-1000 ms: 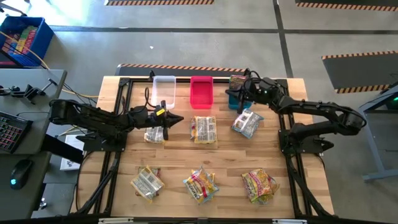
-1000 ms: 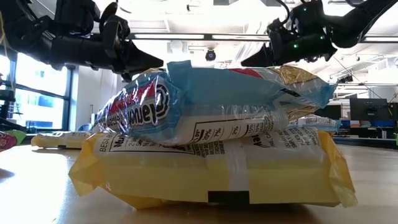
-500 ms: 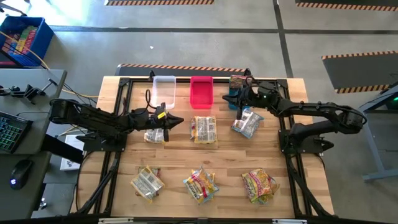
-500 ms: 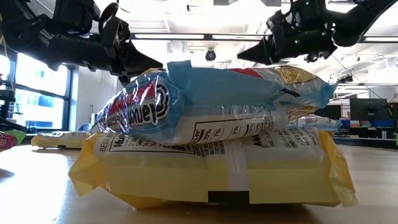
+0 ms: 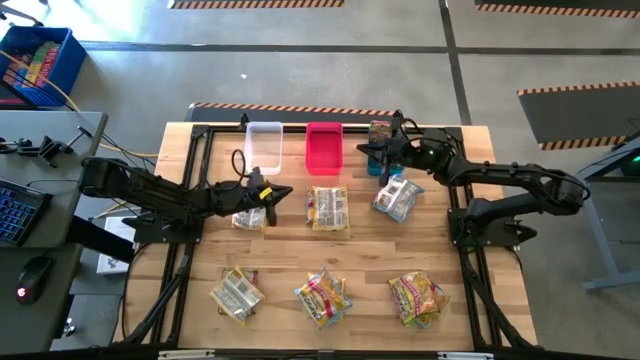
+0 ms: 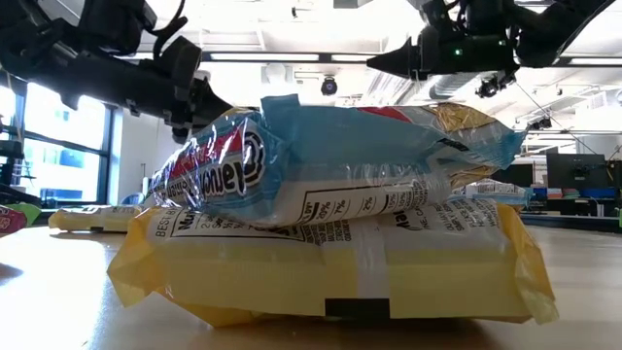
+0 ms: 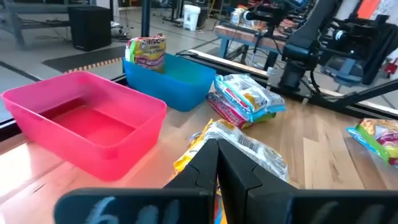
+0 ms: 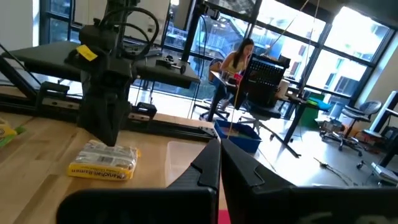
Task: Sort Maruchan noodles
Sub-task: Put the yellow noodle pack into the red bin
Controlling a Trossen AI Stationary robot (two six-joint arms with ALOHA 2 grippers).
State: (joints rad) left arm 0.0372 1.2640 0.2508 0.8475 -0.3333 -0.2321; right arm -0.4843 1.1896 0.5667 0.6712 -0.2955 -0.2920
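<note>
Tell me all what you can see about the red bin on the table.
The red bin is a rectangular open-top tub of glossy pink-red plastic with rounded corners and a thick rim. It stands upright at the table's far edge, between the clear bin and the teal bin, touching neither. The left wrist view shows its inside empty. A yellow noodle packet lies in front of it, apart from it. No gripper touches it.

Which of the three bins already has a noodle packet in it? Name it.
The teal bin at the right end of the row: a packet stands in it, while the red bin and clear bin show none.
</note>
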